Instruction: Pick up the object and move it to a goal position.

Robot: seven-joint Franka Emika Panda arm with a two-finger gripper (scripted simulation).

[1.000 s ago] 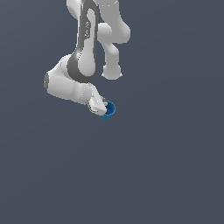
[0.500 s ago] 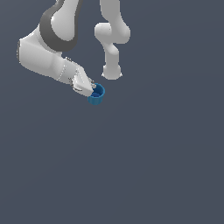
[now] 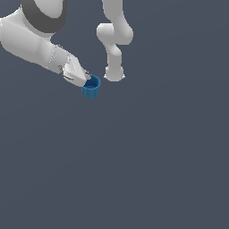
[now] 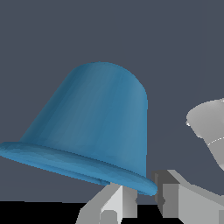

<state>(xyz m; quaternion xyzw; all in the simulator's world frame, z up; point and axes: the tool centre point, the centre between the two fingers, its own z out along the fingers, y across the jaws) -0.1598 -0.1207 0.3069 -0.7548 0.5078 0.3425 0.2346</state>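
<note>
— Cup [image 3: 91, 86] position? Where does it sit against the gripper [image 3: 86, 79]?
— At the fingertips, rim clamped between them, tilted, near the arm's base [image 3: 114, 74]

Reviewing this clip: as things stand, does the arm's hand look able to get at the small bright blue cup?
Apparently yes: the hand already sits at the rim of the small bright blue cup, and the wrist view shows a finger against that rim, nothing between. A firm grip cannot be confirmed.
</note>
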